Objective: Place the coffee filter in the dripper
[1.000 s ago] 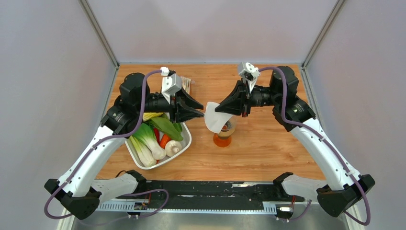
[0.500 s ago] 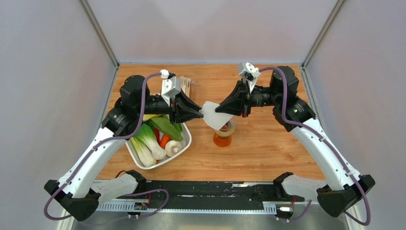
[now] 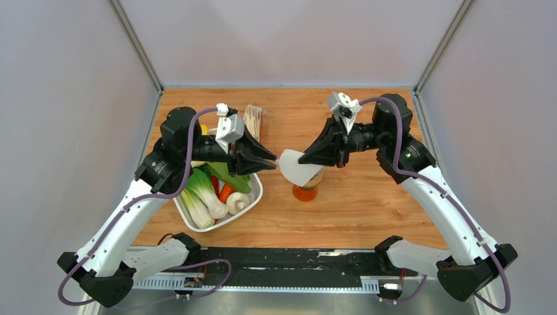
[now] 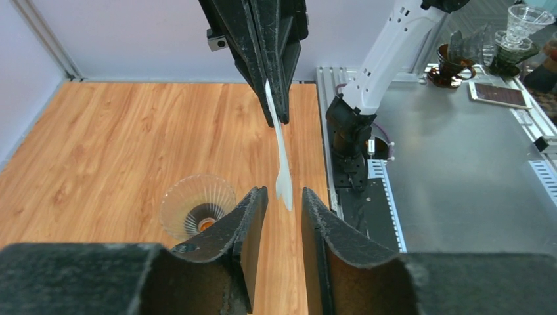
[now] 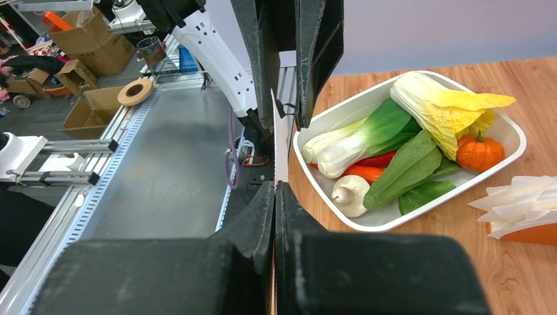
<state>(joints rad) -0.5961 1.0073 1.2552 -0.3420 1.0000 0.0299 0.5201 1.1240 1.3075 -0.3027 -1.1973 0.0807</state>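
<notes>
Two arms, one wooden table [image 3: 368, 210]: pale oak grain, closed in by plain grey walls [image 3: 289, 39], with a steel bench beyond the near edge (cartons stacked past it, in the right wrist view).

Item: white tray [image 3: 257, 191] at table left, holding leafy greens, a carrot and a small orange pumpkin.

Item: bundle of papers [image 3: 253, 118] in clear wrap, behind the tray.

Item: orange glass vessel [image 3: 305, 193] near table centre, with the clear dripper [image 4: 190, 200] seated on top, mouth upward.

Item: coffee filter [image 3: 297, 169], white, held in the air over the dripper's mouth. It slants down from the right gripper [image 3: 304, 156], whose jaws are pinched flat on its upper edge.

Item: left gripper [image 3: 272, 156], jaws a narrow gap apart and gripping nothing. The filter's free edge hangs just off its fingertips.

Change since a second ago: the left gripper then met the filter's left edge. It has since moved slightly toward the near edge with its jaws narrower, and the filter lies lower and flatter over the dripper.
</notes>
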